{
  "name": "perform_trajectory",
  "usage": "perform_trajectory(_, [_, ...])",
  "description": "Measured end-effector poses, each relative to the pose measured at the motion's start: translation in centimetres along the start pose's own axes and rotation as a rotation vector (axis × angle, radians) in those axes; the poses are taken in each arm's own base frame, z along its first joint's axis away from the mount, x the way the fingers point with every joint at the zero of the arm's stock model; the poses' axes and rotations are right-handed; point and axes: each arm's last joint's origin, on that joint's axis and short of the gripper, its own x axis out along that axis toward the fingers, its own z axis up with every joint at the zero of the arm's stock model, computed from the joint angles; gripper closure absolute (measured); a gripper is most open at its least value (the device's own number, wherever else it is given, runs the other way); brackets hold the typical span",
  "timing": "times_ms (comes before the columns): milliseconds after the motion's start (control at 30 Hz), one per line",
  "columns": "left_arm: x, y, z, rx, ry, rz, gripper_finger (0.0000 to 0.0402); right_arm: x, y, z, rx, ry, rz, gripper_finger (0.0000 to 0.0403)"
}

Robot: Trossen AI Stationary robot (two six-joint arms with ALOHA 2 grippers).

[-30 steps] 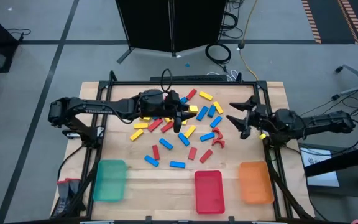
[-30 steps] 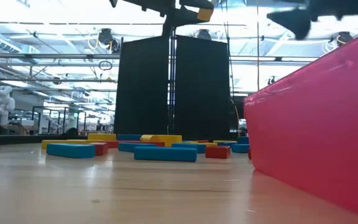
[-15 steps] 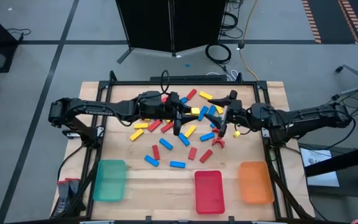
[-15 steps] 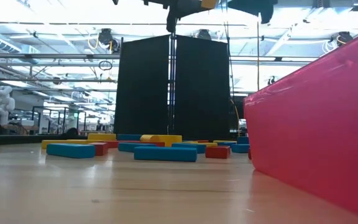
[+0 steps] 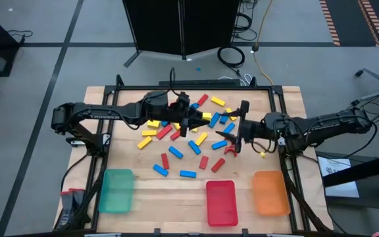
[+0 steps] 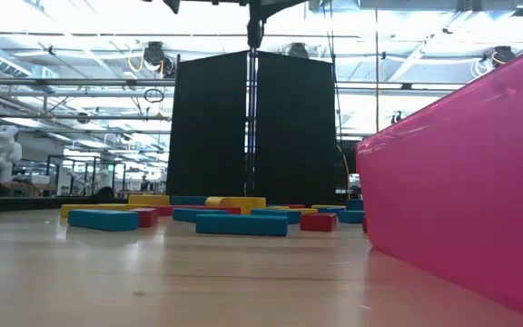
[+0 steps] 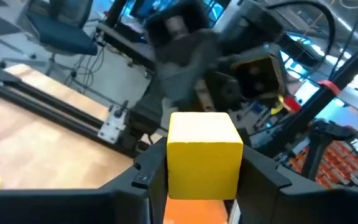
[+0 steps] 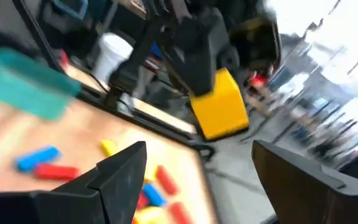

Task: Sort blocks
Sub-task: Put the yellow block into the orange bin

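Red, blue and yellow blocks (image 5: 188, 174) lie flat and scattered over the middle of the wooden table; the low view shows them (image 6: 241, 223) far off. My left gripper (image 5: 201, 120) reaches level over the heap, shut on a yellow block (image 7: 204, 158) held well above the table. My right gripper (image 5: 234, 133) faces it from the table's right, fingers (image 8: 124, 175) wide open and nothing between them. In the right wrist view the yellow block (image 8: 219, 102) shows a short way beyond those fingers. My left gripper pinches the yellow block by two opposite sides (image 7: 174, 167) between its two fingers. The fingers come level from the table's left. The block sticks out forward past the fingertips and is lifted clear of the table and the other blocks.
Three trays stand along the near edge: green (image 5: 117, 191) at left, red (image 5: 220, 201) in the middle, orange (image 5: 270, 193) at right. The red tray's wall (image 6: 461, 182) fills the right of the low view. A black frame rail (image 5: 196, 86) runs along the far edge.
My right gripper has travelled toward the table's left, up to the left gripper and its yellow block, rolling about its own axis and staying open. My left gripper has rolled with the block, which has risen out of the low view's top edge.
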Motion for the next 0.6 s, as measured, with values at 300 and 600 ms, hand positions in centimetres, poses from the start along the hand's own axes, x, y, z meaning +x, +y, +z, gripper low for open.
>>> perform_trajectory(300, [-0.1, 0.5, 0.2, -0.001, -0.001, 0.0, 0.0258, 0.9, -0.6, 0.1, -0.012, -0.023, -0.099, 0.0115])
perform_trajectory(600, [-0.1, 0.5, 0.2, -0.001, -0.003, -0.001, 0.0258, 3.2, 0.6, -1.0, -0.04, 0.011, -0.085, 0.0115])
